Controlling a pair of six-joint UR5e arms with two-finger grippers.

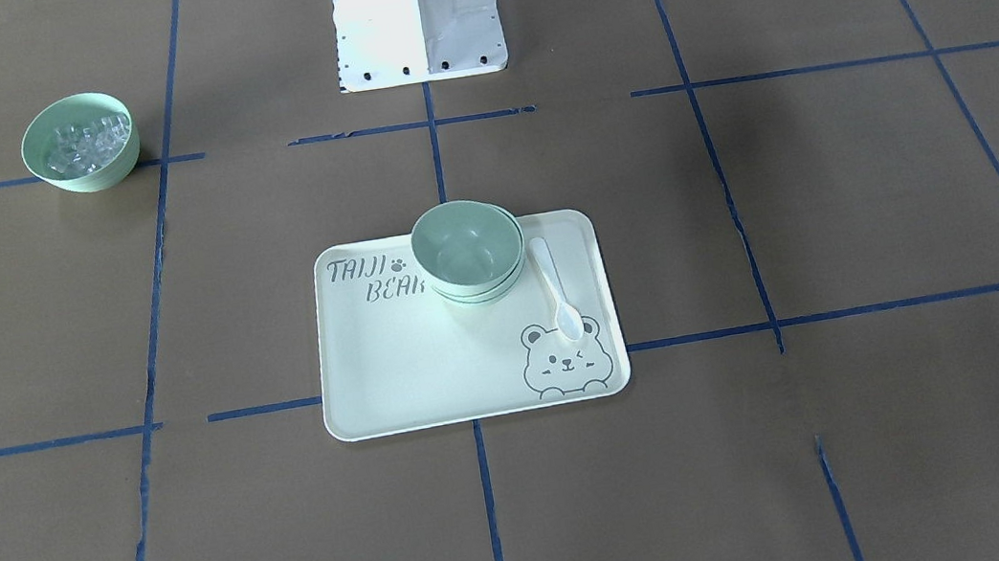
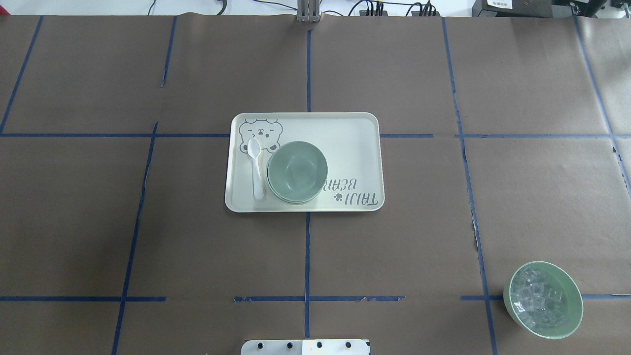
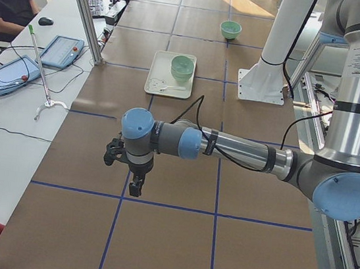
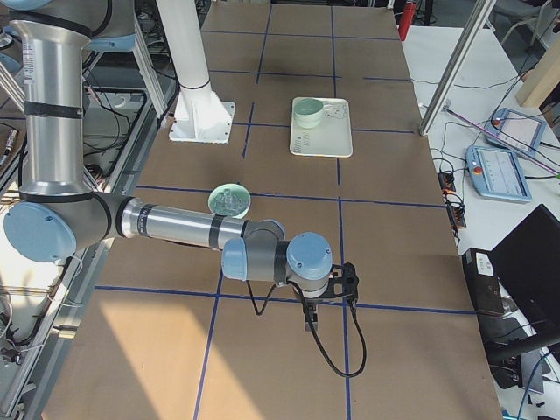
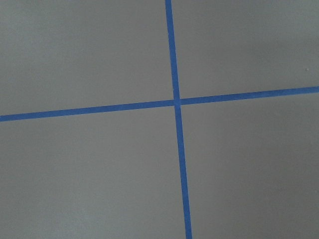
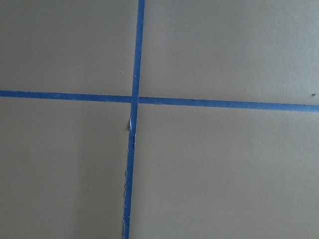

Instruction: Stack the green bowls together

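Observation:
The pale green bowls (image 1: pixel 468 251) sit nested in one stack on the bear-print tray (image 1: pixel 393 352), at its edge nearer the robot. The stack also shows in the overhead view (image 2: pixel 297 171) and small in both side views (image 3: pixel 182 67) (image 4: pixel 307 111). My left gripper (image 3: pixel 135 185) hangs over bare table far from the tray, toward the table's left end. My right gripper (image 4: pixel 311 319) hangs over bare table toward the right end. I cannot tell whether either is open or shut. Both wrist views show only brown paper and blue tape.
A white spoon (image 1: pixel 555 288) lies on the tray beside the stack. A green bowl with clear cubes (image 1: pixel 80 143) stands apart on the robot's right, near its side of the table (image 2: pixel 543 299). The white robot base (image 1: pixel 416 11) is behind the tray.

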